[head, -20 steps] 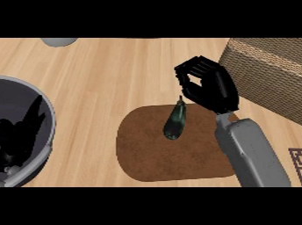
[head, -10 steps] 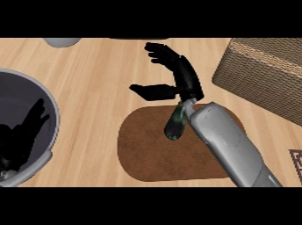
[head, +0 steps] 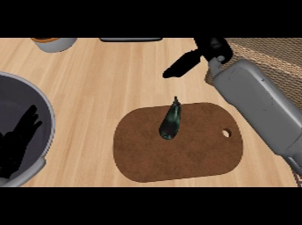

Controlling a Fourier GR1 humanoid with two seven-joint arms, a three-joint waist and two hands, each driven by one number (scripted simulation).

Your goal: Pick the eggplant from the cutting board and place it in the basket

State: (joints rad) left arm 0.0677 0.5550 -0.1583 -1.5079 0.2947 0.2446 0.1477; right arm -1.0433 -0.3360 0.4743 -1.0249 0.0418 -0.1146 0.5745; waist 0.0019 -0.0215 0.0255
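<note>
Basket [head: 280,66]: wicker, upper right, partly hidden by the right forearm; nothing seen inside.
Cutting board [head: 179,143]: brown, centre of counter.
Change: a second ago the right hand sat open over the eggplant; it has since lifted up and away without it. Judged: the pick did not take, a fresh approach is needed.
Right hand [head: 191,60]: raised near the basket's edge, fingers extended, holding nothing.
Left hand [head: 8,147]: at the view's left, over the grey bowl [head: 44,115], fingers straight.
Eggplant [head: 171,123]: lying on the board's upper part, stem pointing away.
</note>
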